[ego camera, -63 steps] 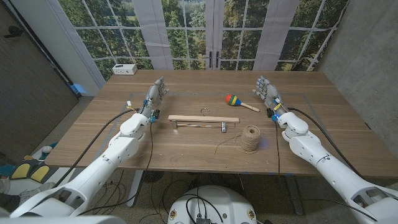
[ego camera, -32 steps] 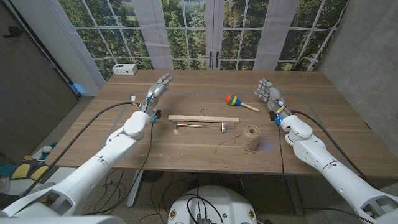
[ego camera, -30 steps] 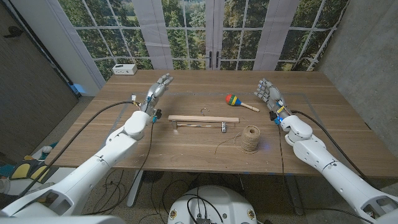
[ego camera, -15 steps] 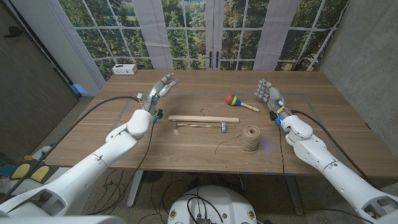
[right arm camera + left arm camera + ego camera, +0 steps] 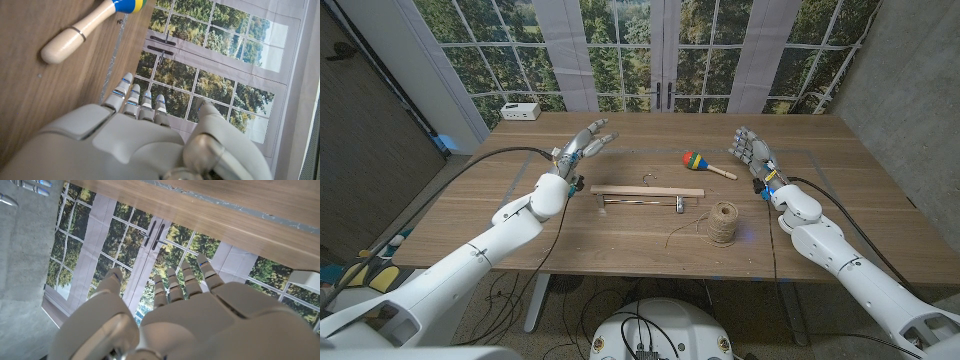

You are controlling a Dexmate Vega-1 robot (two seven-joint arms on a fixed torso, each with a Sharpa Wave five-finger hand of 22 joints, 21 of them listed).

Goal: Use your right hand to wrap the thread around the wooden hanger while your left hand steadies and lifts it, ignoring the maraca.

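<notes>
— Head view: left hand [image 5: 582, 147] raised upper left of centre, fingers spread, holding nothing; right hand [image 5: 750, 150] upper right, open, empty.
— The hanger [image 5: 646, 192]?
— Centre frame on the table [image 5: 620, 235], thread spool [image 5: 724, 222] lower right of it, maraca [image 5: 705, 163] above. Loose thread end hard to trace.

White glossy shells are seen on both arms; black cables are run along each forearm. Left hand [image 5: 582, 143] and right hand [image 5: 750, 148] are built grey-silver, fingers segmented, blue marks on knuckles.
</notes>
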